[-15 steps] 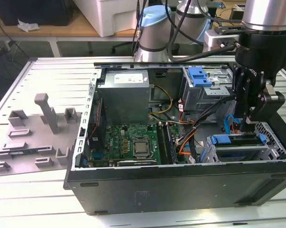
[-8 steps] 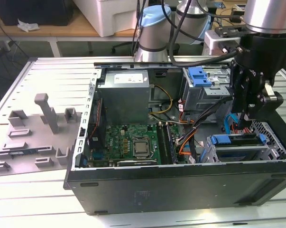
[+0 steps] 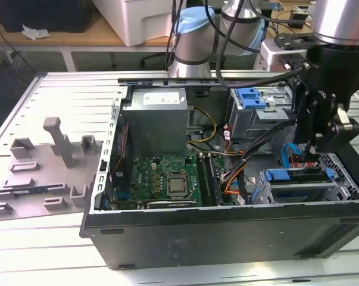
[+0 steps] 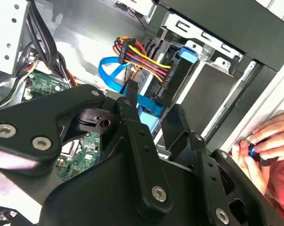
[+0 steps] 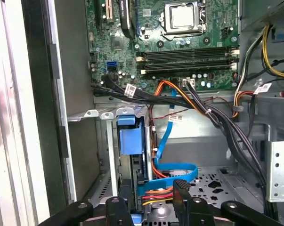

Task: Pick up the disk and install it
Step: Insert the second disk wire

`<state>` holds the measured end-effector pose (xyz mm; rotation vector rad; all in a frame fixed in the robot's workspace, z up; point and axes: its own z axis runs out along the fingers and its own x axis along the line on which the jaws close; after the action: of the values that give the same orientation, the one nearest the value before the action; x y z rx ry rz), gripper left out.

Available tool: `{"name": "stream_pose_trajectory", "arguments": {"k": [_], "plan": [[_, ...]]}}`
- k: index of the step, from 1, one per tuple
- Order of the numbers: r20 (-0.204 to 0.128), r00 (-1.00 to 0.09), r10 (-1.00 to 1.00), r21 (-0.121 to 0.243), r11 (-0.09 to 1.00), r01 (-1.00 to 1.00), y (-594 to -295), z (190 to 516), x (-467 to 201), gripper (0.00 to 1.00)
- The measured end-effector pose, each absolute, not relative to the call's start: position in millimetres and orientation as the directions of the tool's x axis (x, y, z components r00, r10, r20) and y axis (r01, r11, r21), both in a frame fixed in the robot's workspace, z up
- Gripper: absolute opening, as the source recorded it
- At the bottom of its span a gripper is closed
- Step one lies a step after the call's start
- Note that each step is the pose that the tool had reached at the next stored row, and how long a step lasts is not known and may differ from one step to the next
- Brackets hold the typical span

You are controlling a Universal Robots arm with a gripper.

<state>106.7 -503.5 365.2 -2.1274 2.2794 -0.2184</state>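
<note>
The disk (image 3: 289, 176) sits in the drive cage at the front corner of the open computer case (image 3: 227, 229), on the exterior view's right, its blue carrier showing along the top. My gripper (image 3: 315, 146) hangs just above it, open. In both wrist views the black fingers (image 5: 179, 195) stand apart on either side of the disk's (image 5: 131, 141) cabled end, with no visible contact. A blue data ribbon and a red-yellow power plug (image 4: 142, 52) meet the disk (image 4: 179, 75) there.
The motherboard (image 3: 161, 176), a grey power supply box (image 3: 155, 122) and a bright-blue bracket (image 3: 250, 98) fill the case. Cable bundles (image 5: 212, 113) cross beside the cage. A person's hands (image 4: 264, 143) rest outside the case wall. Grey fixtures (image 3: 42, 167) lie on the table.
</note>
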Motion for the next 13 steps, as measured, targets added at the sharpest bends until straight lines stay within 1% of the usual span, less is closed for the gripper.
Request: {"name": "stream_pose_trajectory", "arguments": {"k": [2,3,6,10,11,12,13], "plan": [[0.069,-0.101,-0.992,-0.112,0.093,-0.989,-503.7,365.3,106.8,0.48],[0.067,-0.114,-0.991,-0.112,0.106,-0.988,-503.6,365.2,106.8,0.48],[0.064,-0.142,-0.988,-0.111,0.134,-0.985,-503.7,365.3,106.8,0.48],[0.065,-0.144,-0.987,-0.105,0.137,-0.985,-503.8,365.3,106.9,0.48],[0.069,-0.141,-0.988,-0.075,0.136,-0.988,-503.8,365.2,107.2,0.48],[0.073,-0.138,-0.988,-0.056,0.134,-0.989,-503.8,365.3,108.4,0.48],[0.075,-0.134,-0.988,-0.045,0.13,-0.99,-503.8,365.3,110.2,0.48]]}}
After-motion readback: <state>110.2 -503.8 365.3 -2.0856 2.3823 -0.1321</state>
